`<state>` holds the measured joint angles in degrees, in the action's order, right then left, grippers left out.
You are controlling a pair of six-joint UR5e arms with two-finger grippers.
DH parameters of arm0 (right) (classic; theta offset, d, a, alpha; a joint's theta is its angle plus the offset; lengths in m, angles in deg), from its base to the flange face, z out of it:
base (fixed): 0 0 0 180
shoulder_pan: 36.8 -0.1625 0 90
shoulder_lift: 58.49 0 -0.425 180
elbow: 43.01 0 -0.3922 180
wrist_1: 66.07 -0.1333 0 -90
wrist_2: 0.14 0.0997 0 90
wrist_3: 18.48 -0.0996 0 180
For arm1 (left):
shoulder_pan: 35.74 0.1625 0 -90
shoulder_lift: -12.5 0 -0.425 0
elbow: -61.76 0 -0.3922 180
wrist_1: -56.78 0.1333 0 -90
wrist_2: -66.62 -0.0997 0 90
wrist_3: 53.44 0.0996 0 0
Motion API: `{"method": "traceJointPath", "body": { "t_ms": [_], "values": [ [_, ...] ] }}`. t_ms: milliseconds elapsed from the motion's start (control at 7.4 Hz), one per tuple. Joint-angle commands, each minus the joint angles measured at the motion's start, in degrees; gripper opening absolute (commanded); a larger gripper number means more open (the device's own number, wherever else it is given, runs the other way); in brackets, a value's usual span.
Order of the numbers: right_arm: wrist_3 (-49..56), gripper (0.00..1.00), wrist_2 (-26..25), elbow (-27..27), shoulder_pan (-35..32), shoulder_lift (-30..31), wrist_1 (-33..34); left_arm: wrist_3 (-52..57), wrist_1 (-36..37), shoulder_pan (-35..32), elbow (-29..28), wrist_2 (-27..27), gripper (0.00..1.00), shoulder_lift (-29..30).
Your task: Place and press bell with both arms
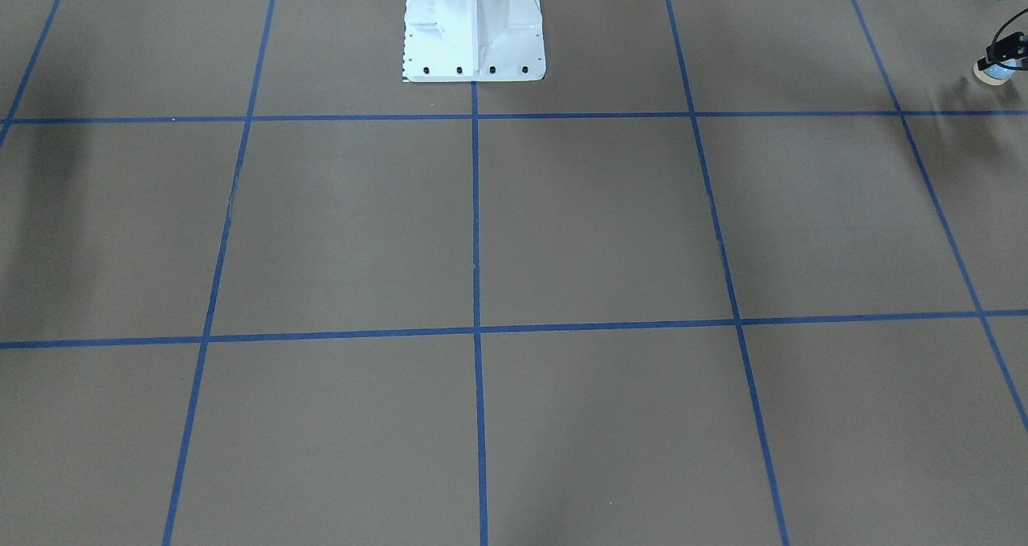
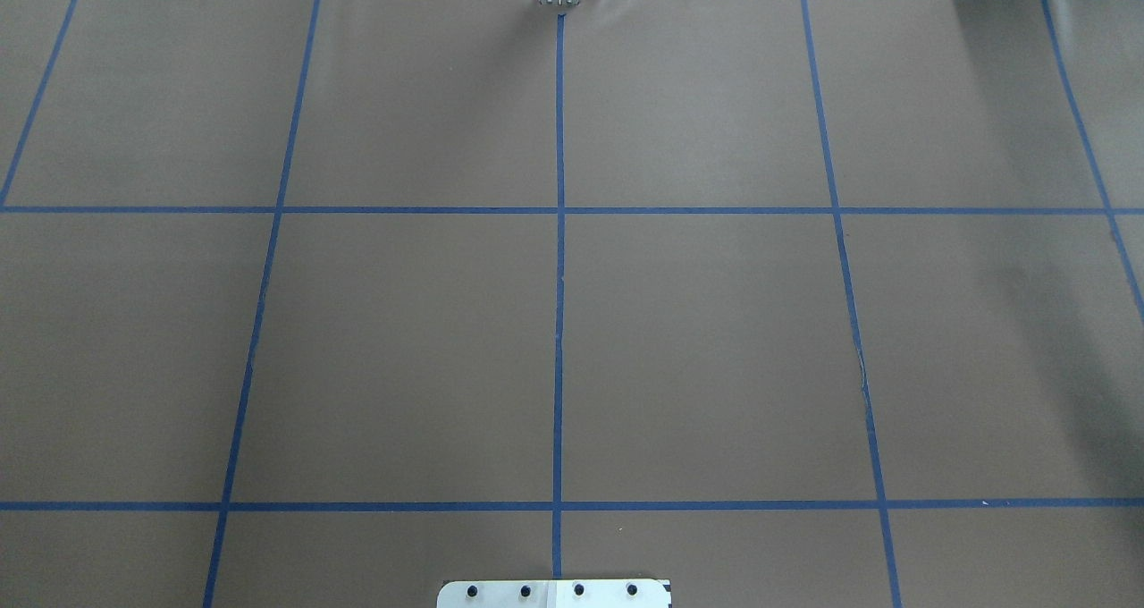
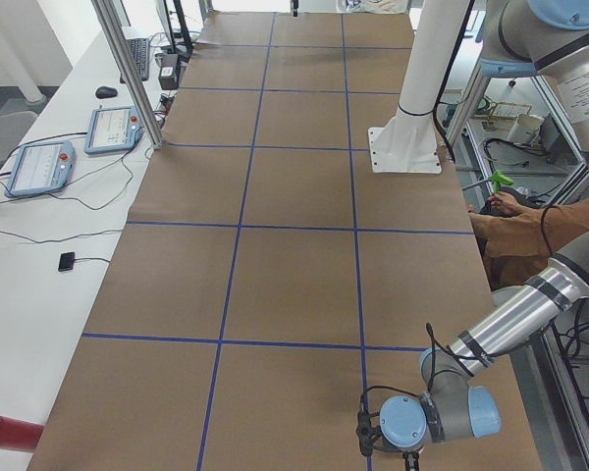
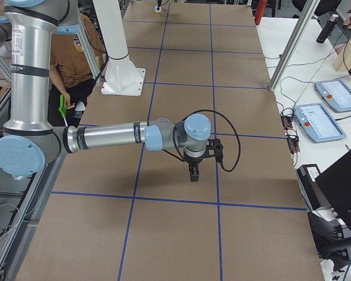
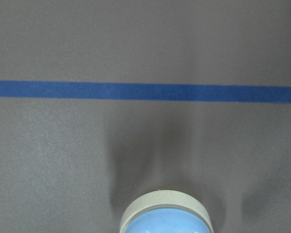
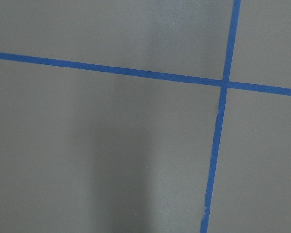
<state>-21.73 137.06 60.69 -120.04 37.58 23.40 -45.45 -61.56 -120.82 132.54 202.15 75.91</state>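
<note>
Closest to the left wrist camera, the bell [image 5: 166, 217] shows dome-up, just short of a blue tape line [image 5: 145, 91]. In the front-facing view it is located at the robot's left end of the table [image 1: 594, 217], directly under the left gripper [image 1: 1002, 50]. Whether those fingers clamp it cannot be told. The right gripper [image 4: 193, 173] points down over mid-table, and its finger state likewise cannot be told.

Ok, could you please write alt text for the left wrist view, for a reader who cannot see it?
A light-blue bell with a cream rim shows at the bottom edge, partly cut off by the frame, against a brown table. A blue tape line runs straight across the picture, higher up than the bell.
</note>
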Motion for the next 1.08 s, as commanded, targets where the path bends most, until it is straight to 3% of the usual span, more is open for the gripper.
{"method": "traceJointPath", "body": {
  "t_ms": [0,676,946],
  "values": [
    [0.0,1.0,0.0,0.1,0.0,0.0,0.0,-0.08,-0.05,0.0,-1.51,0.18,0.99,0.3],
    [0.09,1.0,0.0,0.46,0.0,0.17,0.09,-0.43,-0.23,0.09,-2.13,0.18,0.99,1.27],
    [0.0,1.0,0.0,0.46,0.0,0.18,0.09,-0.43,-0.23,0.09,-2.22,0.18,0.94,1.36]
  ]
}}
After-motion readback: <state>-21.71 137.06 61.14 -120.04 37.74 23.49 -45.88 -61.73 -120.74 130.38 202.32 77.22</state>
